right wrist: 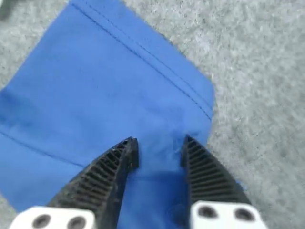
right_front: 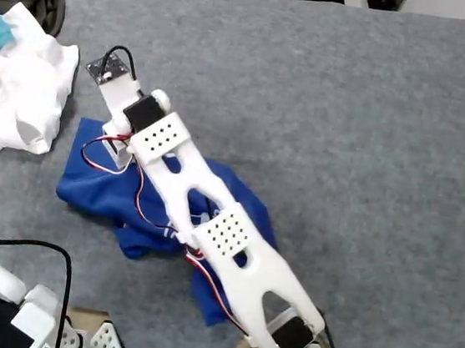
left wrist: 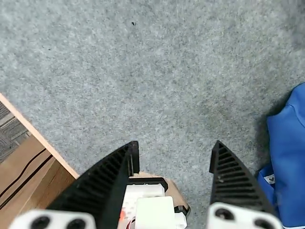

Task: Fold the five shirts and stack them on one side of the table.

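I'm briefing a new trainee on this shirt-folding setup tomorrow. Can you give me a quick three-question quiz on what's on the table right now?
1. True or false: the right end effector is open above the blue shirt.
2. What lies directly under the left end effector? A) bare grey table B) a white shirt C) a folded stack
3. Fill in: the biggest shirt in the heap at the table's corner is ____ in colour.

Key: 1 true; 2 A; 3 white.
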{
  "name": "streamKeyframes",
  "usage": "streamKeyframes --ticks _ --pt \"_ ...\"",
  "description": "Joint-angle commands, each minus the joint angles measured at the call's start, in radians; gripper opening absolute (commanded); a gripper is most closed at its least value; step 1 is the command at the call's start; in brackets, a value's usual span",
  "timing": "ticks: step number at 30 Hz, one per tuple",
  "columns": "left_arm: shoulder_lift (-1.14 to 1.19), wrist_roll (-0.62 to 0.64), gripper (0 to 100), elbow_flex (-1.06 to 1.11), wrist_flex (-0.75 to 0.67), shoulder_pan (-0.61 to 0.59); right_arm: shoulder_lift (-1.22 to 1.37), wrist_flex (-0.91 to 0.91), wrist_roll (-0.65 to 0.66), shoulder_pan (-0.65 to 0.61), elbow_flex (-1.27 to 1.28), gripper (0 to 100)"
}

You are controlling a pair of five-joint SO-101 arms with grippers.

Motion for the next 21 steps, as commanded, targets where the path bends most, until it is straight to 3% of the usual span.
streamKeyframes --ticks 1,10,21 --pt "-0.010 -0.009 25 0.002 0.009 -0.002 0.004 -0.020 -0.011 -0.008 0.001 9.7" --pt "-0.010 -0.009 25 0.000 0.009 -0.002 0.033 -0.021 -0.063 0.027 -0.004 2.3" --pt "-0.010 -0.011 25 0.002 0.009 0.000 -0.088 0.046 -0.115 0.128 -0.174 1.9"
